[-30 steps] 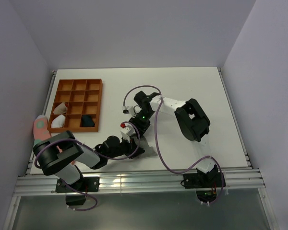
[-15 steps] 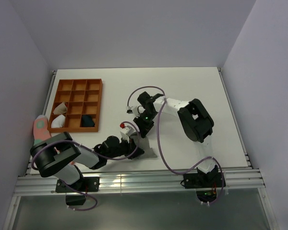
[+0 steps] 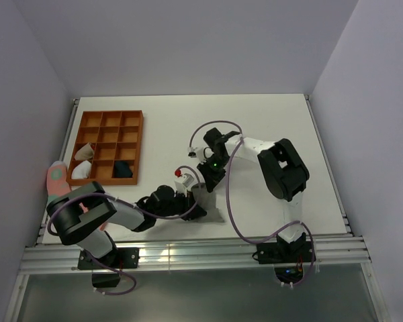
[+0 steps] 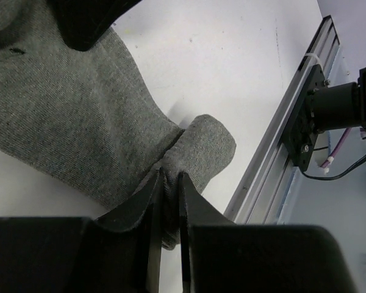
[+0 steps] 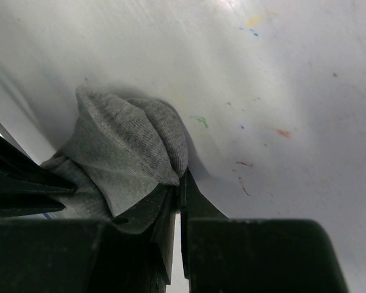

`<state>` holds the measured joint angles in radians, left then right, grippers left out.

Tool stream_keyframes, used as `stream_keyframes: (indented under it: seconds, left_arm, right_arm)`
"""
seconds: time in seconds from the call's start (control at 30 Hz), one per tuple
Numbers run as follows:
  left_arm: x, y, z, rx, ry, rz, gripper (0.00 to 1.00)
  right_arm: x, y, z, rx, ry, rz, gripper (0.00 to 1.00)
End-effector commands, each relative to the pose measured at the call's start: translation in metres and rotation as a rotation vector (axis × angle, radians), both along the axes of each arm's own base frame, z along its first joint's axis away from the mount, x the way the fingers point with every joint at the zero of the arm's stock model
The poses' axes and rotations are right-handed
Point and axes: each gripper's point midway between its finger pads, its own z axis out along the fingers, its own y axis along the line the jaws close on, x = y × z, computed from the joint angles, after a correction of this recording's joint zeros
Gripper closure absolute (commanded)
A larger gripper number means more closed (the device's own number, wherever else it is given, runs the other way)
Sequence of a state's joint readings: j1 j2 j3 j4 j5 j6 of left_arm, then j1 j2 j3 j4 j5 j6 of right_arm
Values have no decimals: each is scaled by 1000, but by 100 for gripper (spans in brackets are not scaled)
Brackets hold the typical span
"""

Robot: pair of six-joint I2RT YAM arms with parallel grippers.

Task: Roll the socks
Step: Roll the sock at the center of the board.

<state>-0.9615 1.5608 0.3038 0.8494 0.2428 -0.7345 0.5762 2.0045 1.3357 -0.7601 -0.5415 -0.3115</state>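
Note:
The grey sock (image 3: 213,209) lies on the white table near the front edge, between my two grippers. My left gripper (image 3: 193,205) is low over its near-left end. In the left wrist view the left gripper (image 4: 169,183) is shut on a fold of the grey sock (image 4: 79,116). My right gripper (image 3: 206,185) is at the sock's far end. In the right wrist view the right gripper (image 5: 178,182) is shut on the bunched edge of the grey sock (image 5: 125,149). I cannot pick out the navy sock for certain; a dark bundle (image 3: 123,170) sits in the tray.
A brown compartment tray (image 3: 111,114) stands at the left with pale rolled bundles (image 3: 82,169) in it. A pink sock with a teal spot (image 3: 56,178) lies at the table's left edge. The metal front rail (image 4: 280,140) runs close to the grey sock.
Both grippers and the grey sock have shifted to the right along the table. The right arm's elbow has swung right too.

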Motion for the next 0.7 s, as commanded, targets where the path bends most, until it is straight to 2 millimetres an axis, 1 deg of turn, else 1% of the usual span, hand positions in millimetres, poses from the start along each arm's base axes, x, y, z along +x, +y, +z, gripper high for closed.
stream_keyframes:
  seconds: [0.0,0.07,0.13,0.17,0.2,0.23,0.47,0.57,0.6,0.67]
  left_arm:
    - [-29,17,-46,155,181,-52,100]
    - [-29,18,-47,154,213,-43,100]
    - [-26,23,-55,178,246,-20,100]
    - [-23,21,-55,183,253,-13,100]
    - [-24,24,-62,203,275,-10,100]
    - [-21,25,-63,205,290,3,100]
    - [-14,33,-76,241,389,40,100]
    - [-8,38,-82,261,417,64,100]
    - [-10,43,-89,288,446,74,100]
    - [-11,44,-92,284,475,63,100]
  right_arm:
    - [34,-18,1,-35,-139,-39,91]
    - [33,-22,-1,-45,-138,-49,91]
    - [32,-25,-3,-47,-135,-53,91]
    - [33,-27,-4,-49,-132,-56,92]
    - [33,-28,-5,-49,-130,-58,92]
    - [32,-29,-5,-52,-129,-61,92]
    - [34,-33,-3,-45,-136,-76,92]
    - [35,-35,-3,-47,-138,-82,92]
    - [34,-36,-4,-46,-134,-82,92]
    - [35,-37,-5,-48,-134,-88,92]
